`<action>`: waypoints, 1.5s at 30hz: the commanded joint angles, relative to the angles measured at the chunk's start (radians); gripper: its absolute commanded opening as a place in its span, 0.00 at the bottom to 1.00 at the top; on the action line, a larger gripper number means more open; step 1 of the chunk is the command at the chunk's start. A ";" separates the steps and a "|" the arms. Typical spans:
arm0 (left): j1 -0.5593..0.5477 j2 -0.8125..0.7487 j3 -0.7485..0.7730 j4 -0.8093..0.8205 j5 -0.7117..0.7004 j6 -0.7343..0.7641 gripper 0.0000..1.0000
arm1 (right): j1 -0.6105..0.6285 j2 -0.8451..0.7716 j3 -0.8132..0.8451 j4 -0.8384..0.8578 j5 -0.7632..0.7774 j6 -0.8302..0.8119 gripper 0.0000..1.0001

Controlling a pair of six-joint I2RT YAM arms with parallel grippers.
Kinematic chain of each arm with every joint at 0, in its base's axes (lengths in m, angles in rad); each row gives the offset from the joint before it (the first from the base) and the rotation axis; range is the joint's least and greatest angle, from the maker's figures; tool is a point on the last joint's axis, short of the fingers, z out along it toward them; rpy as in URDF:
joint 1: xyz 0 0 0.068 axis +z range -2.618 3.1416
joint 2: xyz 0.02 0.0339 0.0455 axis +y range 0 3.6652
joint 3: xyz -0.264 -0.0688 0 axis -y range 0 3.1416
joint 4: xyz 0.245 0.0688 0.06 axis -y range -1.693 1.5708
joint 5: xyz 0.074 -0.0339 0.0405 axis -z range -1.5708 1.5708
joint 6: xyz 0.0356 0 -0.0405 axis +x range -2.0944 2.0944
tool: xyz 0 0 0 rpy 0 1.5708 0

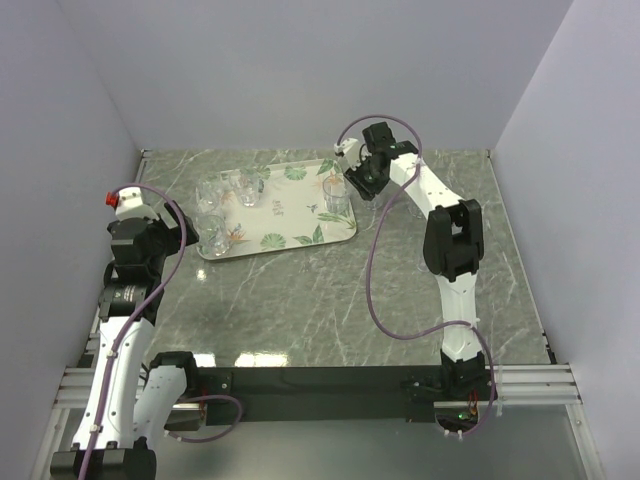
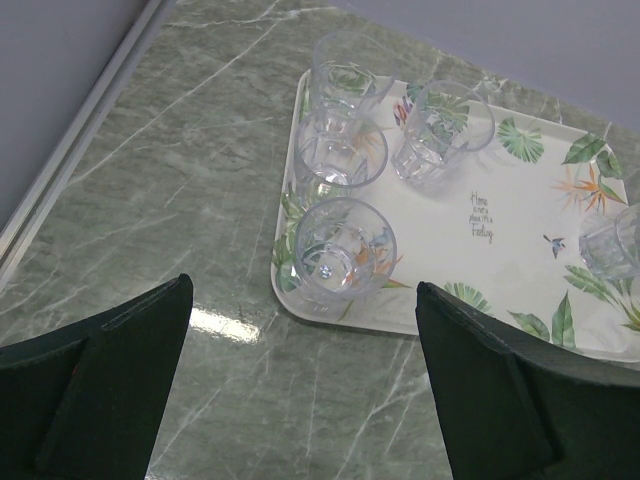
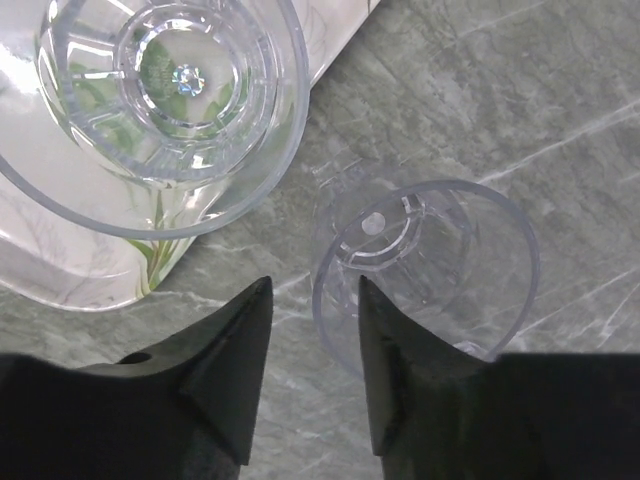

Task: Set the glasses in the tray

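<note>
Right tool [image 3: 313,290] part-spread, straddling near wall of off-tray glass [image 3: 430,260] on surface [image 3: 520,120]; tray [image 3: 70,288] just beside, to its left.

Overhead camera: fixed high behind the arm bases [image 1: 455,385], facing forward and down. It is distant and takes in the whole table [image 1: 330,300] up to the back wall [image 1: 320,70].

Left wrist camera: looks obliquely down and forward between its own fingers [image 2: 100,390]. At middling range it covers the left end of the tray [image 2: 520,290] and its glasses [image 2: 345,250].

Right wrist camera: points almost straight down, very close, with its fingers at the bottom edge and one tray corner at upper left.

Overlap: all three views take in the tray; the wrist views cover opposite ends.
</note>
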 commanded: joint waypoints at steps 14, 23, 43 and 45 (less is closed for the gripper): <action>0.000 -0.012 -0.006 0.037 -0.006 0.016 0.99 | -0.006 -0.068 -0.073 0.042 0.004 0.011 0.00; 0.000 -0.027 -0.006 0.040 -0.001 0.016 1.00 | -0.009 -0.298 -0.254 0.076 -0.051 -0.020 0.00; 0.000 -0.043 -0.008 0.042 -0.004 0.015 0.99 | 0.156 -0.505 -0.295 -0.108 -0.385 -0.175 0.00; 0.000 -0.043 -0.008 0.042 -0.006 0.016 0.99 | 0.216 -0.458 -0.262 -0.095 -0.366 -0.150 0.00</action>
